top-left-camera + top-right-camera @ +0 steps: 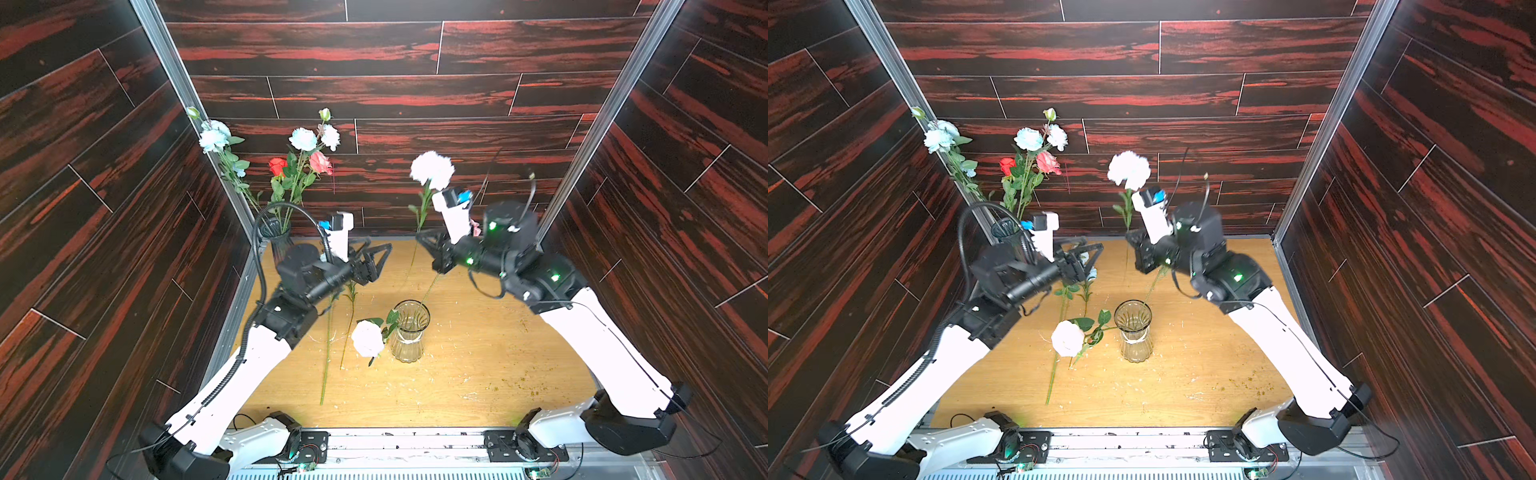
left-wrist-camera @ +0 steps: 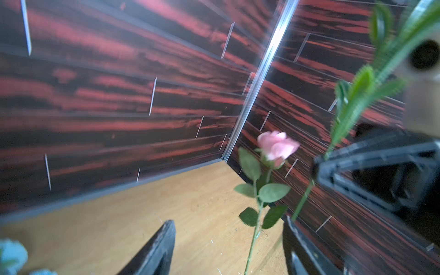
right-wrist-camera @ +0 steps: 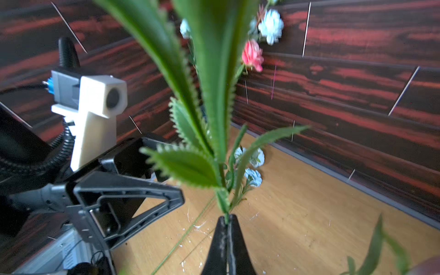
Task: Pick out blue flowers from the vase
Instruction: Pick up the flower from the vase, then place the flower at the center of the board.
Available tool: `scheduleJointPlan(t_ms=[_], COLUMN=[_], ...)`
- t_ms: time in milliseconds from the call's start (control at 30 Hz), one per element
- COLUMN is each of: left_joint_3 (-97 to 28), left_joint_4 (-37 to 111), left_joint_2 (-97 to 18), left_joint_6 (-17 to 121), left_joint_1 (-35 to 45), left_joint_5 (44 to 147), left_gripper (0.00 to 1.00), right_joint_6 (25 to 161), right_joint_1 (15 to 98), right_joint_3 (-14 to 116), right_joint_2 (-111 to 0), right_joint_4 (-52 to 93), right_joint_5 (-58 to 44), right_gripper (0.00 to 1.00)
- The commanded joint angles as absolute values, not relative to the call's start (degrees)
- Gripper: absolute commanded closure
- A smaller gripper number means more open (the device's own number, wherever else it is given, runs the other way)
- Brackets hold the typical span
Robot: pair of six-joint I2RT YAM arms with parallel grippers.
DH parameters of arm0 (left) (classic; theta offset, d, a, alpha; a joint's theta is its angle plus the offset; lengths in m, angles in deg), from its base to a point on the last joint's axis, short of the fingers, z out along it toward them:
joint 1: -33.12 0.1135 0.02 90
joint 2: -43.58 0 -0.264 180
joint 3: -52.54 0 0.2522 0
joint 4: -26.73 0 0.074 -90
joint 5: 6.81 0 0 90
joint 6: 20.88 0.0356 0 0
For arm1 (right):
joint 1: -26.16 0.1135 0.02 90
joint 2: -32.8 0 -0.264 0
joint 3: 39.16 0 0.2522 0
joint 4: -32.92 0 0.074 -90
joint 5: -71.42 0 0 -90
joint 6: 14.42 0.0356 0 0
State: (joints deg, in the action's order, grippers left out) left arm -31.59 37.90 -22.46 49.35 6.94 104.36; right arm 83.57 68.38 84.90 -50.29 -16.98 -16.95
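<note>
Blue flowers (image 1: 303, 139) stand in the far-left vase (image 1: 276, 237) among roses (image 1: 320, 162); others lie on the desk (image 1: 478, 374) under the released left hand (image 1: 380, 259). Right hand (image 3: 227, 223) clenches a pale-bloomed stem (image 1: 432, 170) whose tail hangs free, clear of the glass vase (image 1: 409, 332).

White arm links (image 1: 232, 386), black joints (image 1: 286, 316), corrugated cable (image 1: 259, 266)

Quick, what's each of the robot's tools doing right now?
Left tool: open, gripping nothing.
Right tool: shut on the white ruffled flower's stem.
</note>
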Motion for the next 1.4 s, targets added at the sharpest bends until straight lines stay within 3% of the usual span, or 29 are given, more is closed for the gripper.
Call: scheduleJointPlan(t_ms=[0,233,433,633,933,1100,1367], left_joint_3=[-34.83,-42.73,-48.89,-46.21,-45.55,-43.43,-42.59], left_joint_4=[44.22,52.24,66.56,66.81,66.66,59.16,57.56], left_joint_2=[-24.10,-28.87,-32.26,-31.91,-32.32,-32.05,-32.27], left_joint_6=[52.51,57.00,67.88,70.01,70.04,64.94,63.20], left_joint_1=[10.35,14.91,16.04,16.63,16.80,16.76,16.77], left_joint_5=[114.32,128.93,133.59,136.87,143.85,146.27,146.93], left_gripper=[0.26,0.29,0.33,0.34,0.46,0.50,0.79], right_joint_6=[82.68,82.53,81.48,81.68,83.40,84.04,84.35], right_joint_1=[67.92,67.64,67.67,67.66,67.68,67.73,67.74], right_joint_3=[89.48,90.19,90.09,89.53,87.46,86.38,85.62], right_joint_2=[-52.24,-53.81,-57.12,-59.13,-59.16,-58.95,-59.05], right_joint_4=[-22.41,-20.49,-22.22,-21.44,-16.66,-14.96,-14.27], right_joint_5=[-13.01,-7.37,-1.36,3.32,8.10,8.84,8.93], right_gripper=[1.00,1.00,1.00,1.00,1.00,1.00,1.00])
